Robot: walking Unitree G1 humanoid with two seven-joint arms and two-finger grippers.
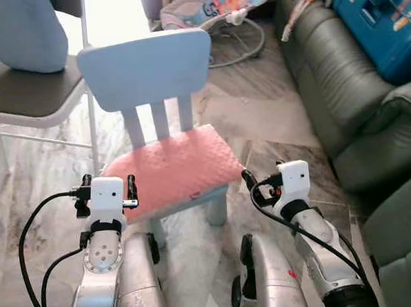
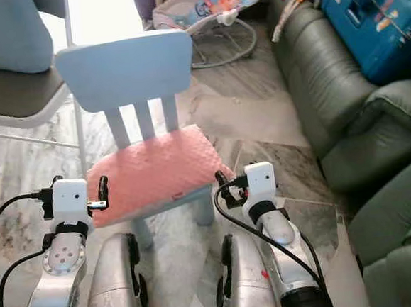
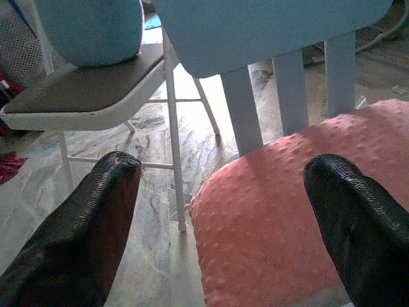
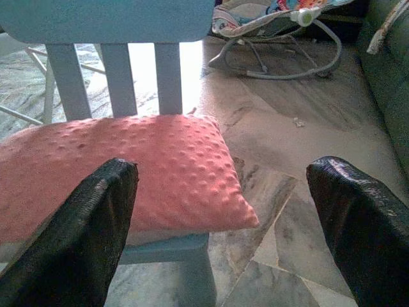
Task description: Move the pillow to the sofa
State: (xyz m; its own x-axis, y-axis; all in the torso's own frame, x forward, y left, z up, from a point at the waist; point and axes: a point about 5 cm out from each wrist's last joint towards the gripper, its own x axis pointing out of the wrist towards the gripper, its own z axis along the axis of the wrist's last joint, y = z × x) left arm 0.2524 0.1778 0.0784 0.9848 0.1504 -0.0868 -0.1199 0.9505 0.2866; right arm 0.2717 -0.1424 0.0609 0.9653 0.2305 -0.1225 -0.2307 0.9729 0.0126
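The pillow (image 1: 170, 172), pink and dimpled, lies flat on the seat of a small blue chair (image 1: 146, 67) directly ahead, covering almost the whole seat. The sofa (image 1: 345, 114), dark green, runs along the robot's right, with a blue box (image 1: 387, 18) resting on it farther back. A second chair (image 1: 30, 96) with a light blue cushion stands to the left, and a baby bouncer (image 1: 215, 7) sits on the floor behind.

Both arms are raised toward the pillow. The left end effector (image 3: 223, 211) has its fingers spread wide, lined up with the pillow's near left corner; the right end effector (image 4: 223, 217) is likewise spread, facing the near right corner. Neither touches the pillow, as far as the wrist views show, though how close the tips are is hard to judge.

The step in hand looks like the reach before the grasp; nothing has been lifted yet. The next move calls for bringing both end effectors forward to the pillow's two near corners or side edges, pinching the soft fabric, lifting it clear of the seat and chair back, then turning right toward the sofa's free cushions.
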